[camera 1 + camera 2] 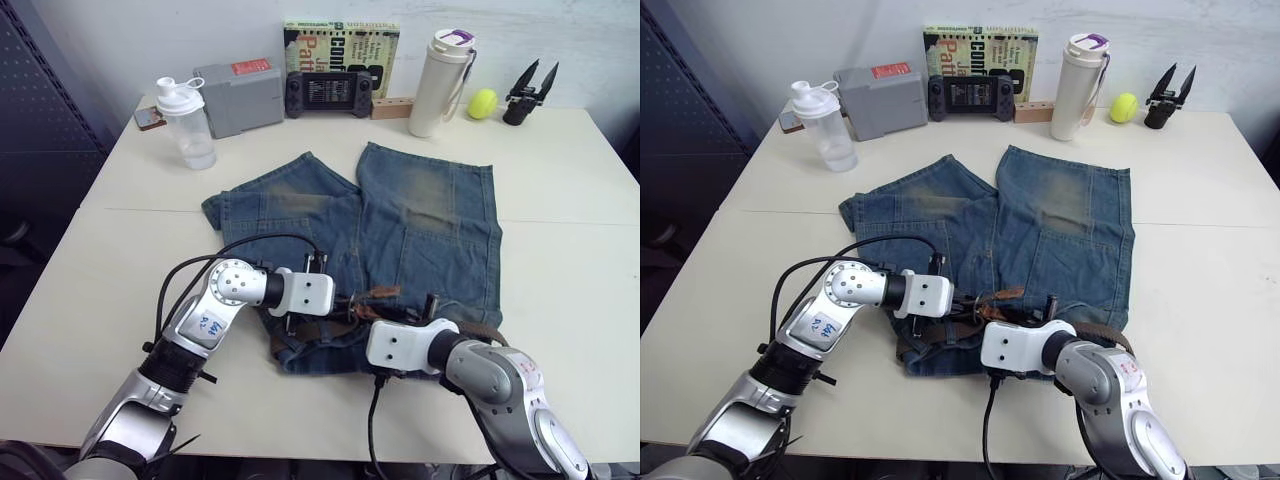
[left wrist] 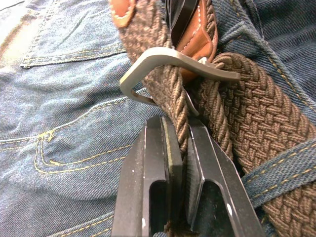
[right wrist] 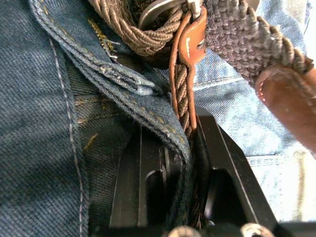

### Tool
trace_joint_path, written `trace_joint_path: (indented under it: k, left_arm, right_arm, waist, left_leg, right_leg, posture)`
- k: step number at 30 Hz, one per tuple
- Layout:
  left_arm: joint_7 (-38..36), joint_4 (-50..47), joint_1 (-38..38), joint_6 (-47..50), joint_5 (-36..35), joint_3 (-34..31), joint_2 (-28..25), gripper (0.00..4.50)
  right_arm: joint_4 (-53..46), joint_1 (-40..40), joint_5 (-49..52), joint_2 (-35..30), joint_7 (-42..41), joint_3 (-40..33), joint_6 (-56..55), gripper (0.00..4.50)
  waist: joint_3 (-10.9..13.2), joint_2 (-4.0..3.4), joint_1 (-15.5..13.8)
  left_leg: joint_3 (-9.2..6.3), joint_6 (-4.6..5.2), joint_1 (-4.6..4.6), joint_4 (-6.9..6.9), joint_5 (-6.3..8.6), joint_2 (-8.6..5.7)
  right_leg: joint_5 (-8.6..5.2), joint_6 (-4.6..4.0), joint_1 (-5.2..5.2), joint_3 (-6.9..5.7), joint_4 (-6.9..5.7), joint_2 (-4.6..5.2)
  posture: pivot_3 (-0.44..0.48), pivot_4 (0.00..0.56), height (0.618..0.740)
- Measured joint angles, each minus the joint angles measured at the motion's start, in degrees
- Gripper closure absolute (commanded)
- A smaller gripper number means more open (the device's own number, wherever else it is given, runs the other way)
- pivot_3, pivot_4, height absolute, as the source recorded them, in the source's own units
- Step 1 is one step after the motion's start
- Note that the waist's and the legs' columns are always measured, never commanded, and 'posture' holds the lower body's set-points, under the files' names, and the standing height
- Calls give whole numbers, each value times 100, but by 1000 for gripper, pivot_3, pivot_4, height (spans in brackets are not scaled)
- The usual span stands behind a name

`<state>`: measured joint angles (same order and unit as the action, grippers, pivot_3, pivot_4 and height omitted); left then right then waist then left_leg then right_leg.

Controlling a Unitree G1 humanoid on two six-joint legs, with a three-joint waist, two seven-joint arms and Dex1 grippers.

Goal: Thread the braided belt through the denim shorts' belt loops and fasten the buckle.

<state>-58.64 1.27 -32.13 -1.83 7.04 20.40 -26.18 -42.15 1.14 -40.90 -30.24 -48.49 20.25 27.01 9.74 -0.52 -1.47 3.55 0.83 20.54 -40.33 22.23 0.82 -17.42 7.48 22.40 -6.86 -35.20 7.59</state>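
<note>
- The shorts (image 1: 400,230) lie flat in the middle of the white counter (image 1: 570,290), waistband toward the robot, legs pointing at the far wall.
- The belt (image 2: 266,123) sits along the waistband at the near edge of the shorts — the braided brown strap is bunched up there with a tan leather tab by it.
- The buckle (image 2: 168,61) is right in that bunch, between the two claws; the strap passes through the silver frame.
- A belt loop (image 2: 284,175) crosses over the wide strap, seen close up from the left wrist.
- Left claw (image 2: 183,148) is squeezed down on a narrow run of the belt just below the buckle, fingers nearly together with the braid pinched between them.
- Right claw (image 3: 180,148) is closed too — it has a fold of the waistband plus the strap and the leather tab edge caught between its fingers.
- Both claws are just beside each other at the waistband, left one coming in from the robot's left, right one from the right.
- Along the far edge: a shaker bottle (image 1: 186,122), a grey box (image 1: 240,95), a handheld console (image 1: 328,93), a book (image 1: 340,45), a white tumbler (image 1: 440,82), a tennis ball (image 1: 482,103).
</note>
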Motion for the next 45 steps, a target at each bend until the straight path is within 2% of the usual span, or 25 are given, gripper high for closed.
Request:
trace_joint_path:
  k: [3,6,13,18,21,30,39,44,45]
  left_arm:
    - [40,-1,-2,-14,0,50,112,4500]
    - [43,41,-10,-68,0,107,169,4500]
    - [50,106,-11,-86,0,108,219,4500]
    - [51,113,-11,-86,1,123,236,4500]
    - [51,115,-12,-86,0,144,245,4500]
    - [54,115,-16,-82,2,156,265,4500]
    - [60,106,-43,-47,5,186,281,4500]
    - [74,98,-60,1,5,206,282,4500]
    - [80,95,-60,7,5,207,281,4500]
  right_arm:
    - [-65,-119,76,61,-160,-36,283,1107]
    - [-622,-285,434,80,-589,-463,960,73]
    - [-996,38,1353,12,-1347,-1223,2273,73]
    - [-1006,874,2337,-467,-1941,-2232,2959,73]
    - [-1008,1208,2680,-677,-1920,-2446,3067,73]
    - [-1008,1425,3337,-1184,-1432,-2174,2670,73]
    - [-935,1418,2940,-1667,-564,-994,1656,73]
    - [-887,1417,2856,-1737,-335,-903,1428,73]
    - [-877,1417,2856,-1738,-314,-898,1417,293]
  waist:
    - [0,0,-5]
    - [0,0,-5]
    - [0,0,-7]
    - [0,0,-6]
    - [0,0,-5]
    - [0,0,-6]
    - [0,1,-5]
    - [0,1,-5]
    - [1,1,-5]
  left_leg:
    - [0,0,0,0,0,0]
    - [-1,0,1,0,0,0]
    - [-3,1,1,-3,0,-1]
    - [-4,2,1,-6,1,-1]
    - [-5,2,1,-6,1,-1]
    - [-3,2,1,-7,1,-2]
    - [-4,2,3,-7,1,-2]
    - [-4,2,4,-7,1,-2]
    - [-4,2,4,-7,1,-2]
  right_leg:
    - [0,0,0,0,1,0]
    - [0,0,-1,0,0,0]
    - [0,0,-2,0,1,1]
    - [0,0,-3,0,2,1]
    - [0,0,-2,-1,-1,1]
    - [0,0,-2,0,-1,3]
    - [0,0,-2,-1,1,5]
    - [0,0,-2,-2,2,5]
    - [0,0,-2,-2,2,5]
  posture:
    - [0,150,731]
    - [0,150,731]
    - [0,150,731]
    - [0,150,731]
    - [0,150,731]
    - [0,150,731]
    - [0,150,731]
    - [0,150,731]
    - [0,150,731]
